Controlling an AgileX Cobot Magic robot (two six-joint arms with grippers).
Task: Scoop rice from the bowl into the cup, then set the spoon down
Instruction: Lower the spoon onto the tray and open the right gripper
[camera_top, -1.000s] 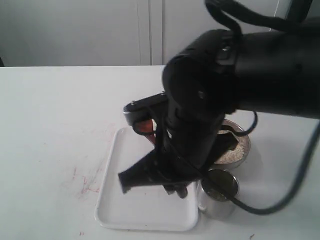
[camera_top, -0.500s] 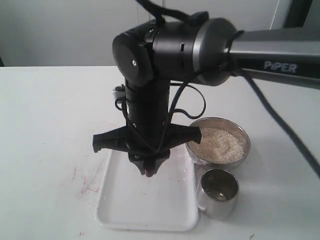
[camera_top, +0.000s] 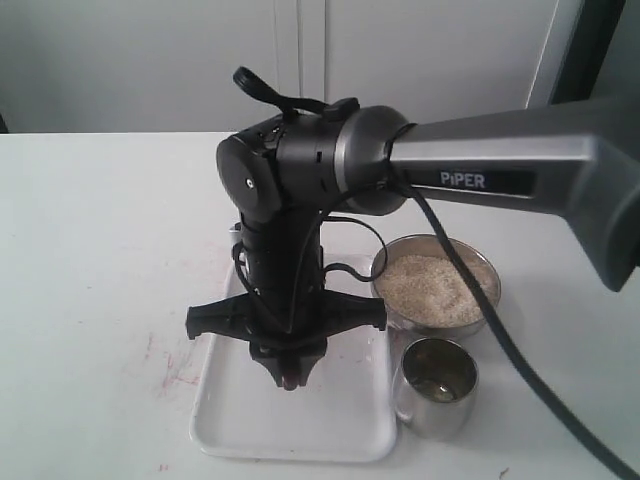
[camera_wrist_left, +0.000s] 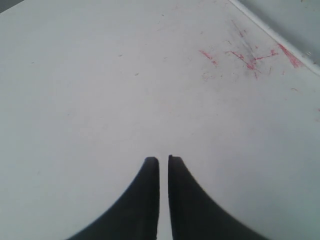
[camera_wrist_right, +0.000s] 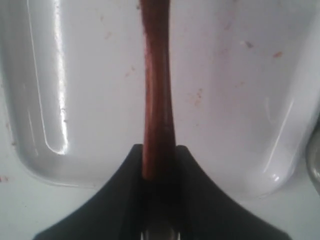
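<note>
My right gripper (camera_top: 288, 368) points straight down over the white tray (camera_top: 330, 430), shut on the reddish-brown spoon (camera_top: 291, 382), of which only a dark red end shows below the fingers. In the right wrist view the spoon's handle (camera_wrist_right: 157, 85) runs out from between the jaws of the right gripper (camera_wrist_right: 159, 150) above the tray floor (camera_wrist_right: 90, 75); its scoop is out of frame. The steel bowl (camera_top: 480, 315) holds rice (camera_top: 435, 285), right of the tray. The steel cup (camera_top: 437, 388) stands just in front of the bowl. My left gripper (camera_wrist_left: 163, 159) is slightly open over bare table, holding nothing.
The right arm's long grey link (camera_top: 500, 175) spans the scene above the bowl. Red scribble marks (camera_top: 175, 365) stain the table left of the tray, and red marks (camera_wrist_left: 250, 60) also show in the left wrist view. A white wall stands behind the table.
The right arm shifted left above the tray, turned its wrist and dropped lower, still carrying the spoon.
</note>
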